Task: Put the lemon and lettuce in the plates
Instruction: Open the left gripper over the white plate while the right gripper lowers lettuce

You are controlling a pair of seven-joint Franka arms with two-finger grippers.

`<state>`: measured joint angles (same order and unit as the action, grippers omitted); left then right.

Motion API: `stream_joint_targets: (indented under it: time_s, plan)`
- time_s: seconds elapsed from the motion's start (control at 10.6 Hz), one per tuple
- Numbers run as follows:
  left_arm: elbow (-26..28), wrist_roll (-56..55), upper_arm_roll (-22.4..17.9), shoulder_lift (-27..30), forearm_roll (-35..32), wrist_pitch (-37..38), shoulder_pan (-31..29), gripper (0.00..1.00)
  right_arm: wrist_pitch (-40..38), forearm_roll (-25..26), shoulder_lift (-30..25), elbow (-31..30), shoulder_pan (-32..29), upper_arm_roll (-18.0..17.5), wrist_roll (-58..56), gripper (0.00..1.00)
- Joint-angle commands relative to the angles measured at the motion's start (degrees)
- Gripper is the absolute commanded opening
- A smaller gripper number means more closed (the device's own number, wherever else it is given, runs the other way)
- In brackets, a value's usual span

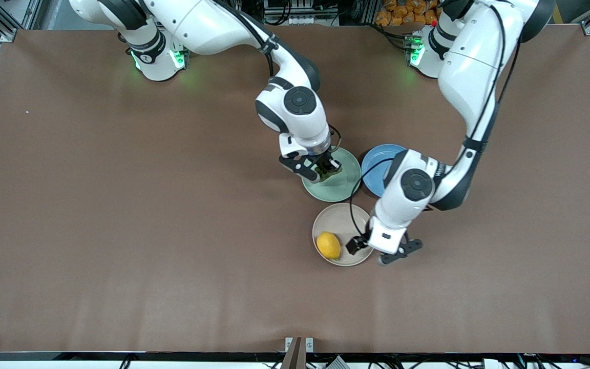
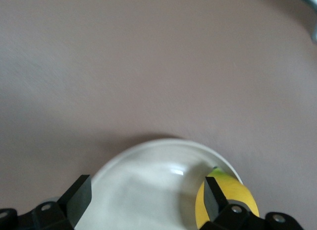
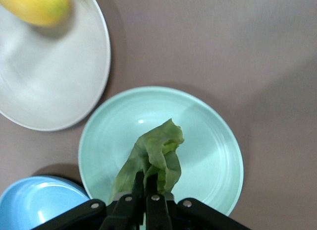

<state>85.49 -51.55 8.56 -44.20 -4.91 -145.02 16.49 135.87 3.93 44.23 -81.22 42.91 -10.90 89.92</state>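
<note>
The right gripper (image 1: 320,170) hangs over the mint green plate (image 1: 343,187), its fingers (image 3: 151,202) pinched tight together on the lettuce (image 3: 153,158), which droops from the fingertips as a crumpled green leaf above the plate's centre; whether the leaf's lower edge touches the plate cannot be told. In the right wrist view the mint green plate (image 3: 208,141) fills the middle beneath this gripper, with the beige-white plate (image 3: 54,86) just beside it and the blue plate (image 3: 34,202) just beside it as well, the three plates close together on the brown counter (image 1: 121,205). The left gripper (image 1: 384,251) is over the edge of the beige-white plate (image 1: 343,220) at the side toward the left arm's end of the counter, with its fingers (image 2: 79,195) spread wide apart and nothing between them. The lemon (image 1: 329,245) lies in that plate, near the rim, on the side of the plate away from the left gripper and toward the right arm's end. In the left wrist view the lemon (image 2: 233,195) shows past one open fingertip, resting on the pale plate (image 2: 148,180), apart from both fingers. The blue plate (image 1: 374,164) sits under the left arm's wrist, partly hidden by it, and holds nothing that can be seen.
</note>
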Motion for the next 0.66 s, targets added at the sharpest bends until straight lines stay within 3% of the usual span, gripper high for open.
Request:
stream_joint_targets:
  time_s: [0.0,0.09,0.38,0.57]
  plan:
    - [1.96,-1.10,-0.21,3.32,0.25,1.40,-2.85,1.00,-0.16,1.60,-0.02,0.45,0.25,0.17,4.64,0.83]
    - [2.05,-1.10,-0.30,4.38,0.25,3.67,-3.99,1.00,-0.69,1.95,-0.28,0.45,0.68,0.26,4.91,1.00]
    - [2.05,-0.83,-0.39,7.37,-0.80,11.05,-8.04,1.00,-1.83,2.40,-2.03,1.07,-0.63,0.70,3.96,1.00]
    - [2.05,0.21,-0.30,9.56,-4.74,17.38,-11.63,1.00,-6.90,1.96,-4.75,1.16,-3.86,0.88,-1.20,1.00]
